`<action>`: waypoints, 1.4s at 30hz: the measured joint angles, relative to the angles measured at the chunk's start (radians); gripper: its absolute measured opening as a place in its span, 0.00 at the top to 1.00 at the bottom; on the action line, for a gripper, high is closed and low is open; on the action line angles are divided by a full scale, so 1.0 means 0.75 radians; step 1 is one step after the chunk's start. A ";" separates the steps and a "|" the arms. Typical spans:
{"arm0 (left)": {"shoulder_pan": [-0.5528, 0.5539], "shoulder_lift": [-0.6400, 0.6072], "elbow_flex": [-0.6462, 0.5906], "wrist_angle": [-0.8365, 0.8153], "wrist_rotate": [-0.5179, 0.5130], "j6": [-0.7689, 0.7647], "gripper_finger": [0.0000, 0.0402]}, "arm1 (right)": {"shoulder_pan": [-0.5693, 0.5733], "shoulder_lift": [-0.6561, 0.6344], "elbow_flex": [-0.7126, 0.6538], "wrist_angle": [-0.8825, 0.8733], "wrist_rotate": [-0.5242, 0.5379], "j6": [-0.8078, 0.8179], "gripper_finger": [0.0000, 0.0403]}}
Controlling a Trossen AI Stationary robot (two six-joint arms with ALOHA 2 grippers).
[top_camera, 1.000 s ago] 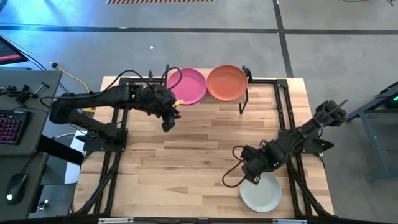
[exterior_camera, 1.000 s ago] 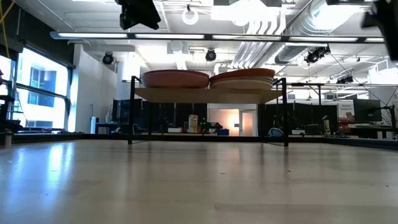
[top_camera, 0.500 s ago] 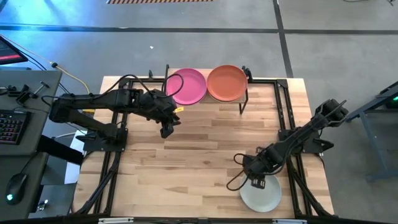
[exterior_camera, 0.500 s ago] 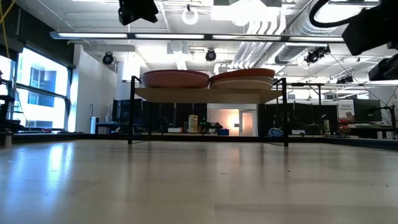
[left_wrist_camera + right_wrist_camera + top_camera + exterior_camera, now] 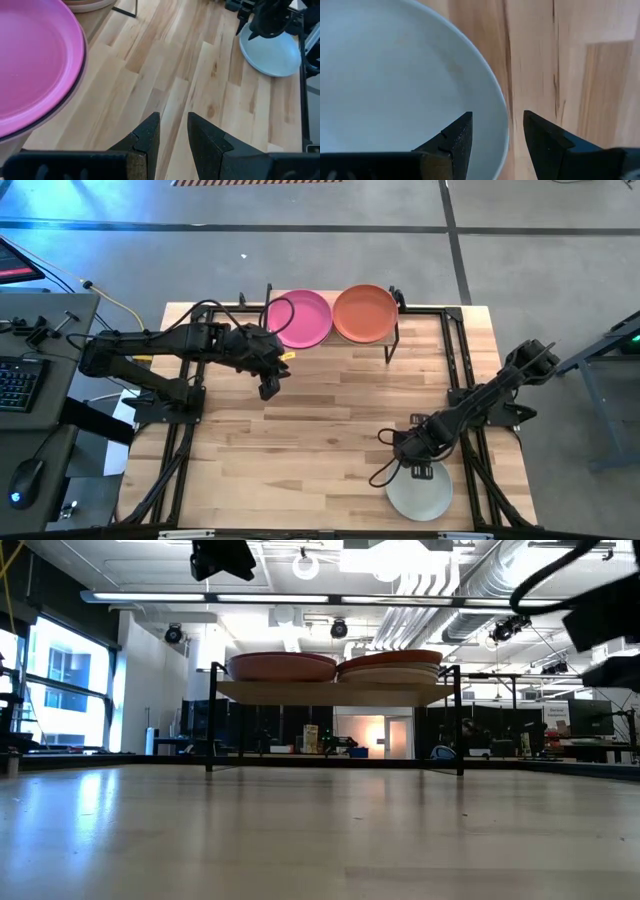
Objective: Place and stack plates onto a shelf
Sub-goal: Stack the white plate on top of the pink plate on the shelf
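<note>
While two stacks sit on the shelf, the mint-white plate remains; right gripper open over its rim, left gripper parted, empty.

In the low view the shelf shows its two plate stacks edge-on, so the count in each cannot be told. The pale mint-white plate runs off the right wrist picture toward nine o'clock. The magenta plate is likewise cut off in the left wrist view.
</note>
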 joint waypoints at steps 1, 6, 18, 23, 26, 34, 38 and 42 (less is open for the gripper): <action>0.001 0.000 0.000 0.000 -0.003 0.000 0.78 | 0.000 0.000 -0.013 0.009 -0.002 0.009 0.61; 0.001 0.000 0.000 0.000 -0.003 0.001 0.78 | -0.001 0.000 -0.069 0.048 0.007 0.078 0.61; 0.001 0.000 0.000 0.003 -0.024 0.001 0.78 | -0.002 0.001 -0.113 0.125 -0.020 0.179 0.77; 0.001 0.000 0.000 0.003 -0.138 0.001 0.78 | -0.002 0.001 -0.113 0.120 -0.057 0.287 0.97; 0.001 0.000 0.000 0.005 -0.166 0.002 0.78 | -0.002 0.001 -0.112 0.124 -0.077 0.351 0.97; 0.001 0.000 0.000 0.007 -0.165 0.002 0.78 | -0.002 0.001 -0.076 0.122 -0.096 0.426 1.00; 0.001 0.000 0.000 0.006 -0.165 0.004 0.78 | -0.002 0.001 -0.026 0.111 -0.070 0.436 1.00; 0.001 0.000 0.000 0.007 -0.162 0.050 0.78 | -0.019 0.001 0.026 0.064 -0.047 0.472 1.00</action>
